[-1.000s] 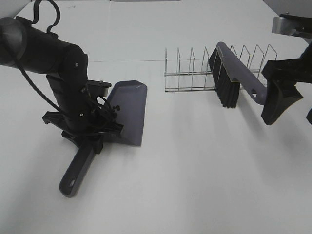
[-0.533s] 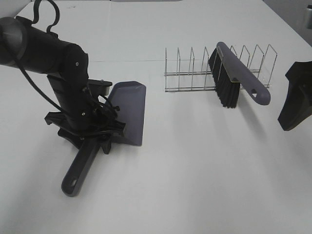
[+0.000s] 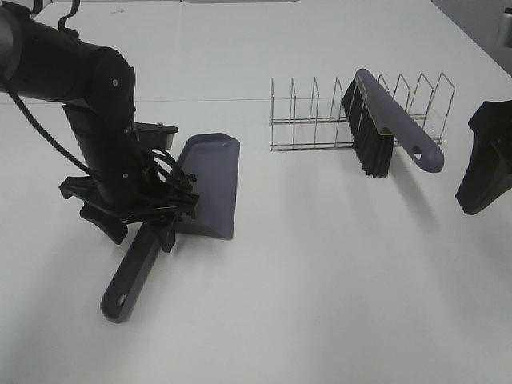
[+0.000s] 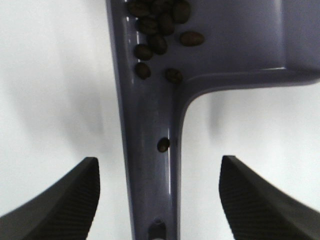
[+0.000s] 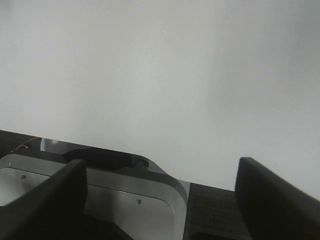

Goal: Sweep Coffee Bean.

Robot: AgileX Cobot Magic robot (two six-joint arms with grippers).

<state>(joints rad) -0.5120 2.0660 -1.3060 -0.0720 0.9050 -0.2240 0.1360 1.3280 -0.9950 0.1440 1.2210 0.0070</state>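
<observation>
A grey-purple dustpan point(image 3: 210, 186) lies flat on the white table, its handle point(image 3: 130, 276) pointing to the front left. Several dark coffee beans point(image 4: 159, 24) lie in the pan near the handle root, and one bean point(image 4: 163, 145) sits on the handle. My left gripper point(image 3: 134, 230) hovers over the handle, open, with a finger on each side and not touching it point(image 4: 160, 200). A grey brush point(image 3: 388, 118) with black bristles leans on the wire rack. My right gripper point(image 3: 484, 172) is open and empty at the far right, away from the brush point(image 5: 160, 200).
A wire dish rack point(image 3: 320, 120) stands at the back centre under the brush. A silver metal base point(image 5: 105, 200) shows below the right gripper. The table's far right corner borders a dark floor point(image 3: 480, 16).
My right gripper has pulled away from the brush handle to the far right. My left arm has lifted and shifted slightly left, and its jaws now stand spread either side of the dustpan handle.
</observation>
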